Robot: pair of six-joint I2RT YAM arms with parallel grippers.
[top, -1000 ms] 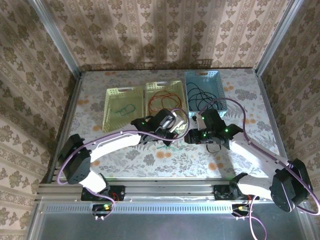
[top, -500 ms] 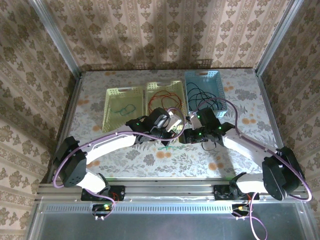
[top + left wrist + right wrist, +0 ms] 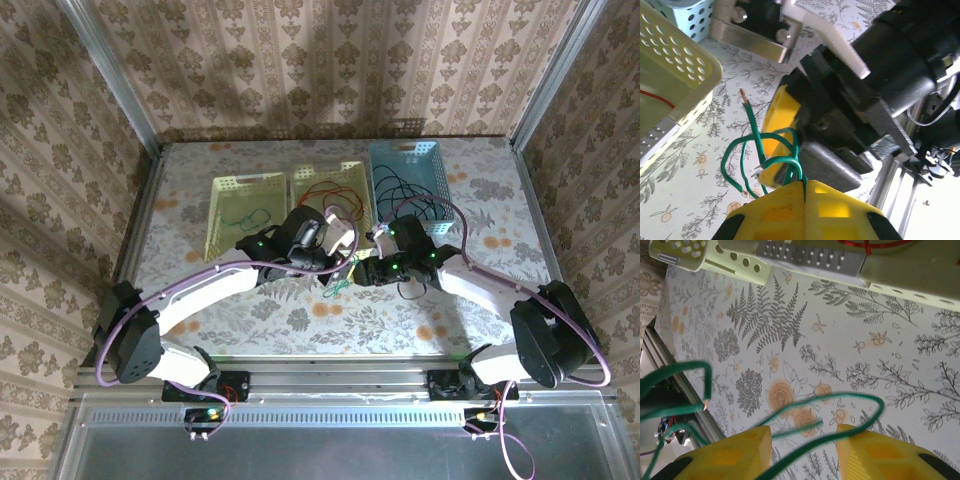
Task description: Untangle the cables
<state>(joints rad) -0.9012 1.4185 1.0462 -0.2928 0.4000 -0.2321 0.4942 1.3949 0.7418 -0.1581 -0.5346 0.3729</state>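
Green cable (image 3: 780, 160) is clamped between the closed fingers of the left gripper (image 3: 804, 182). The right gripper (image 3: 802, 432) is released, fingers apart, with a cable loop crossing the gap.

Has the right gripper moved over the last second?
Yes. In the top view, the right gripper has edged left, farther from the near-left corner of the blue basket.

Three trays (image 3: 250, 178) side by side, cables (image 3: 320, 194) inside.
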